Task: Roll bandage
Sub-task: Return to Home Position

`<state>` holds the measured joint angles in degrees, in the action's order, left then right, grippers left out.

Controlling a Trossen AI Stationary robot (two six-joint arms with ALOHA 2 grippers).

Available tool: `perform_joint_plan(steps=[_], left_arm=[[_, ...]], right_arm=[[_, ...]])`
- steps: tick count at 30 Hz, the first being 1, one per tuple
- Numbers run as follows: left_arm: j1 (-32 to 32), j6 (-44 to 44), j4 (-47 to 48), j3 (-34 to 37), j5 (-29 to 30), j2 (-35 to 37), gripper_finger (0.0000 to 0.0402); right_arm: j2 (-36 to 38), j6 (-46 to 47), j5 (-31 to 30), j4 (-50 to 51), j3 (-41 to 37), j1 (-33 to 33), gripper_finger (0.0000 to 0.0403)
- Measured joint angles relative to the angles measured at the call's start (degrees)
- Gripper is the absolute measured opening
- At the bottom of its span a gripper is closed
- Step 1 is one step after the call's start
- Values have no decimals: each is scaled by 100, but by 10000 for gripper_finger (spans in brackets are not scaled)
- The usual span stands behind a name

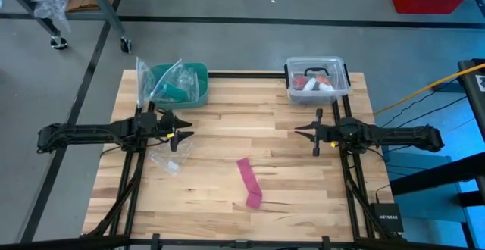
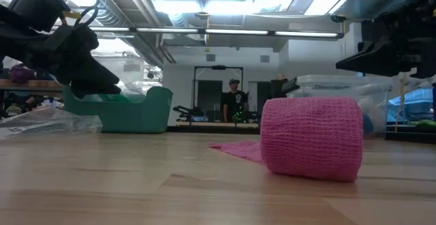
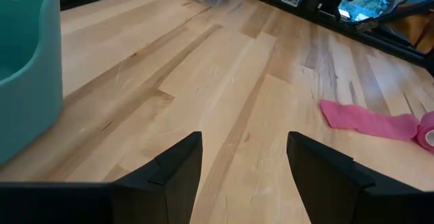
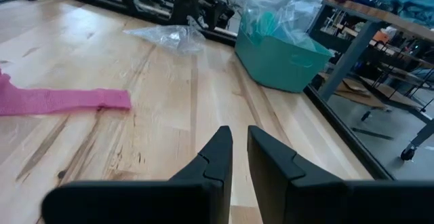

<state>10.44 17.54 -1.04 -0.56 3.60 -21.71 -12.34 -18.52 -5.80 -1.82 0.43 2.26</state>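
Note:
No teal-green strip lies on the table. Something teal-green (image 1: 176, 91) shows through a clear bag in the teal bin (image 1: 198, 74); I cannot tell whether it is the bandage. A narrow pink strip (image 1: 248, 176) lies flat on the table near the front middle, its near end wound into a roll (image 2: 312, 138). It also shows in the left wrist view (image 3: 369, 121) and the right wrist view (image 4: 61, 100). My left gripper (image 1: 186, 135) is open and empty above the table's left part. My right gripper (image 1: 300, 134) is slightly open and empty above the right part.
A crumpled clear plastic bag (image 1: 168, 157) lies on the table under my left gripper. The teal bin stands at the far left edge. A clear lidded box (image 1: 317, 79) with red and white items stands at the far right. A person (image 2: 235, 101) stands far back in the room.

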Motion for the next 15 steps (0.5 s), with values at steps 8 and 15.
perform_joint_plan(steps=[8,15], left_arm=[[-15,40,0,0,0,755,205],[-110,48,-2,0,0,1418,205]], right_arm=[[464,0,0,-14,0,-2,51],[941,0,-7,-47,-2,-2,51]])
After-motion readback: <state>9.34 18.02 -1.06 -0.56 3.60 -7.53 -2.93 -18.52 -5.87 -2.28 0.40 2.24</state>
